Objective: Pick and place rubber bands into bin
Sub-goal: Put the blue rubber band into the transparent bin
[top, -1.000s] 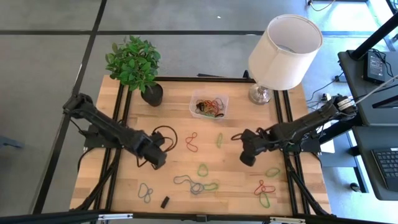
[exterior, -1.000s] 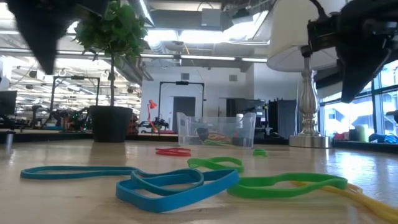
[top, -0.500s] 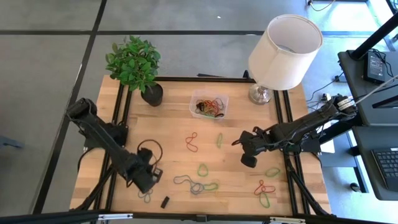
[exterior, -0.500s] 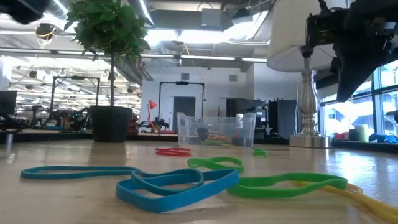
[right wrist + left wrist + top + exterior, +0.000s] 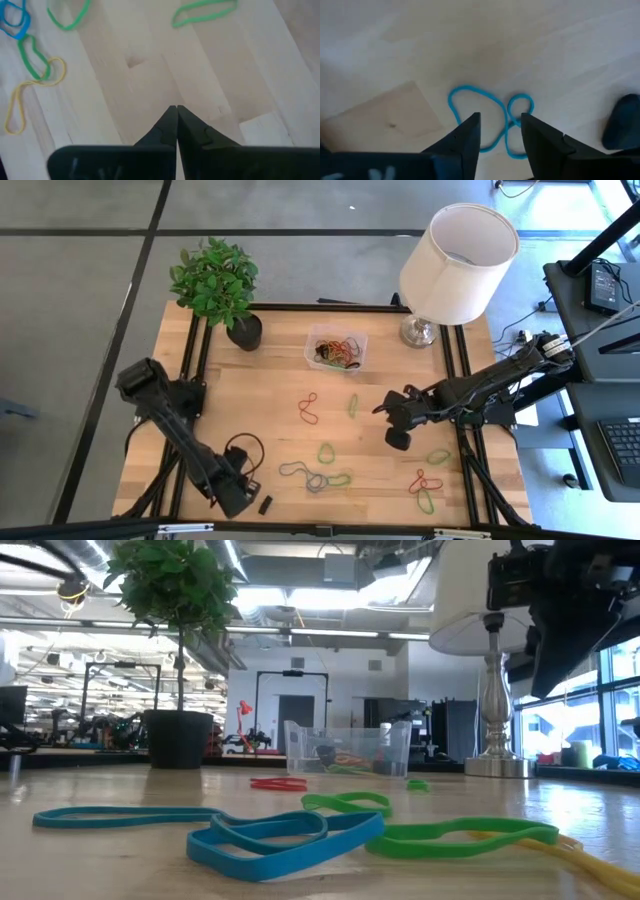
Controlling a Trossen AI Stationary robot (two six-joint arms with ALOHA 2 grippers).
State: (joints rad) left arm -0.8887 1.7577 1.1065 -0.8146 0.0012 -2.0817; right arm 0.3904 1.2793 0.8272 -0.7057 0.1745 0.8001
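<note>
At the tabletop's (image 5: 270,395) near edge, toward its left corner, the left hand (image 5: 233,498) now hangs over a blue rubber band (image 5: 487,122) twisted into a figure eight. A second ago it was farther in, near the middle of the left half, and it has swung down toward the near edge since. Its fingers (image 5: 465,140), shut a second ago, now stand apart with a narrow gap, straddling the blue loop and holding nothing. A small black block (image 5: 265,504) lies just beside that hand on the near edge.

Toward the middle of the near half lie the other loose rubber bands (image 5: 318,477), blue, green and yellow ones tangled together, with a green loop (image 5: 326,451) just beyond. Near the right corner sit a red band (image 5: 421,479) and a yellow-green one (image 5: 427,501).

The right hand (image 5: 396,438) hovers above the right half, almost where it was, fingers (image 5: 172,127) pressed together and empty.

Farther in, a red band (image 5: 308,408) and a green band (image 5: 353,405) lie mid-tabletop. Beyond them, near the far edge, the clear bin (image 5: 335,350) holds a heap of bands, unchanged. A potted plant (image 5: 218,285) and a lamp (image 5: 455,255) stand at the far edge.
</note>
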